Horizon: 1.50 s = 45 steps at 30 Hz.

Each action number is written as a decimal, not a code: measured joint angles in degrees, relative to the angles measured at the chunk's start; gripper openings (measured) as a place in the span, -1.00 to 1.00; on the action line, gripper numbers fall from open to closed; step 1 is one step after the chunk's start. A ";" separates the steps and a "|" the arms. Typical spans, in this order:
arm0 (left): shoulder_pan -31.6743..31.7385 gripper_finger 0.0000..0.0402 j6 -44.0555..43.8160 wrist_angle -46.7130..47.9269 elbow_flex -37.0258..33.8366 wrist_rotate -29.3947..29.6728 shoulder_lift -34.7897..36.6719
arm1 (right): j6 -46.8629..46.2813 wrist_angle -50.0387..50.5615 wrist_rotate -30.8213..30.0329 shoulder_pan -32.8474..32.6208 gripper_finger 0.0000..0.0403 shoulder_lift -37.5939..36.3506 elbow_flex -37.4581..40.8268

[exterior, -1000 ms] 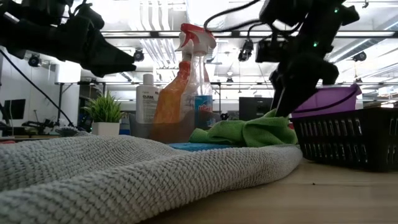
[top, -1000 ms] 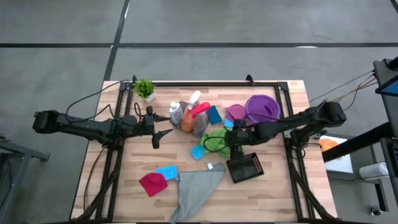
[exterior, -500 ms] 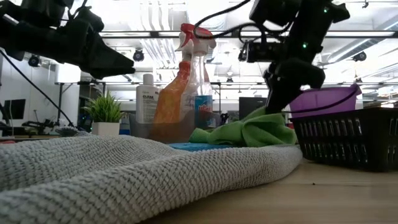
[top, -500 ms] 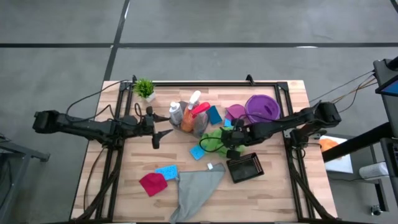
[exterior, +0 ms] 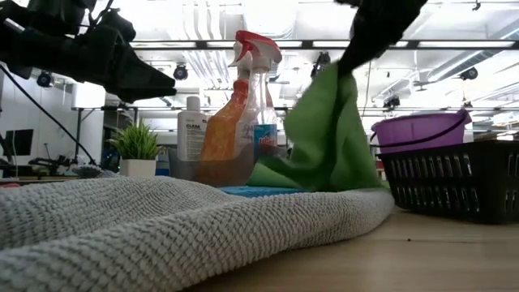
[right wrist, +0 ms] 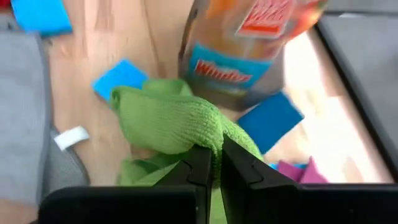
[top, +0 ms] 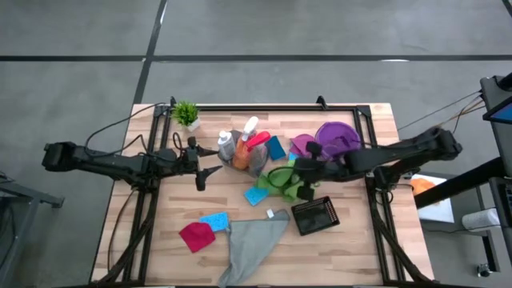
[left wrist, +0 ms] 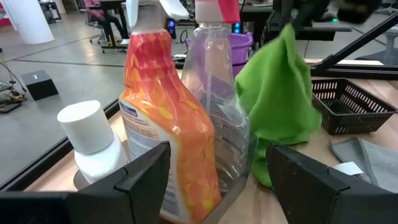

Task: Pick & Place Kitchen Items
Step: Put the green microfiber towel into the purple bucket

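My right gripper [right wrist: 214, 167] is shut on the green cloth [top: 280, 180], right of the table's middle and raised above it. The cloth hangs as a tall drape [exterior: 328, 134] beside the bottles. The orange-and-white bottle [left wrist: 165, 106], the pink-trigger spray bottle [left wrist: 217, 93] and the white bottle [left wrist: 93, 143] stand together in a grey tub [top: 240, 156]. My left gripper [top: 210, 170] hovers open just left of them, its fingers [left wrist: 143, 177] apart and holding nothing. My right gripper pinches a bunched fold of the green cloth [right wrist: 211, 144] between its two fingers, coming slanting down from the table's right side. The cloth hangs slack below the fingers, and its lower end [exterior: 280, 174] lies on the table.
A purple bucket [top: 336, 138] and a black mesh basket [top: 314, 216] stand right of the cloth. A grey cloth [top: 252, 244], a magenta cloth [top: 196, 236] and blue sponges [top: 214, 220] [top: 254, 195] [top: 276, 147] lie about. A potted plant [top: 186, 114] stands at the far left.
My right gripper has taken hold of the green cloth and gone up, tipping less steeply. The cloth's top has been drawn up from a low heap into a tall hanging drape, while its lower end has stayed on the table.
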<state>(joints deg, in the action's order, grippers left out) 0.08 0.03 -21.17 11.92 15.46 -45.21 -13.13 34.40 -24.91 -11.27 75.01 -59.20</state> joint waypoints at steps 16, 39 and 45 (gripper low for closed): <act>0.00 0.31 -0.22 0.00 0.00 -0.02 0.00 | 4.51 -4.26 -9.52 -0.02 -0.91 -18.41 -0.07; 0.00 0.31 -0.63 0.02 0.02 -0.02 0.00 | 17.86 -44.43 -1.07 0.13 -0.91 -40.38 26.65; 0.00 0.31 -0.63 0.02 0.02 -0.02 0.00 | 22.92 -44.31 -15.10 0.15 -0.91 -44.35 26.43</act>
<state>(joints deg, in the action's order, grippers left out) 0.08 -0.60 -21.15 11.94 15.44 -45.21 9.79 -9.91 -40.01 -11.11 30.66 -32.77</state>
